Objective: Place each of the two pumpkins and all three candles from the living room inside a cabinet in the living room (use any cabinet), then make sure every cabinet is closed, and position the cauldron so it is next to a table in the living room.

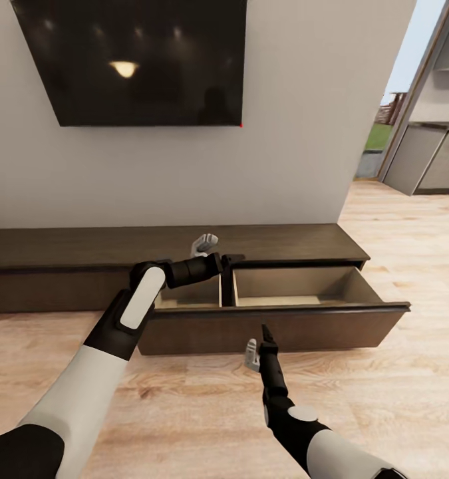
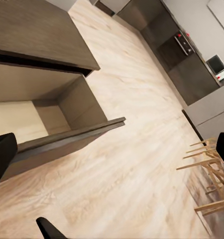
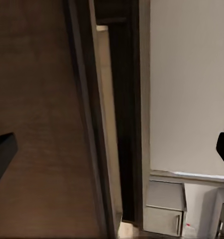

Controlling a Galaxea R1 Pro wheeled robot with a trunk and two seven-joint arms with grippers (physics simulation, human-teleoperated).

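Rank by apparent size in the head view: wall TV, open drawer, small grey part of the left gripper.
1. Wall TV, cropped at the top edge, still the largest.
2. Open drawer, slightly wider but much shallower in the picture.
3. Small grey part of the left gripper, by far the smallest.

So the bot's arms are a two-tone job: glossy white shells over matte black joints. The left arm (image 1: 128, 313) has a rounded white upper segment, a black elbow collar, a long white oval panel set into a black forearm housing, then a ribbed black wrist tube ending in a pale grey metal claw (image 1: 204, 243). The right arm (image 1: 297, 426) is slimmer from here: white shell low down, a small round grey-white cap on a black joint, and a narrow black wrist tapering to a point, with a little grey bracket beside it. Wrist cams catch plain black fingertips (image 2: 2, 157), no markings visible.
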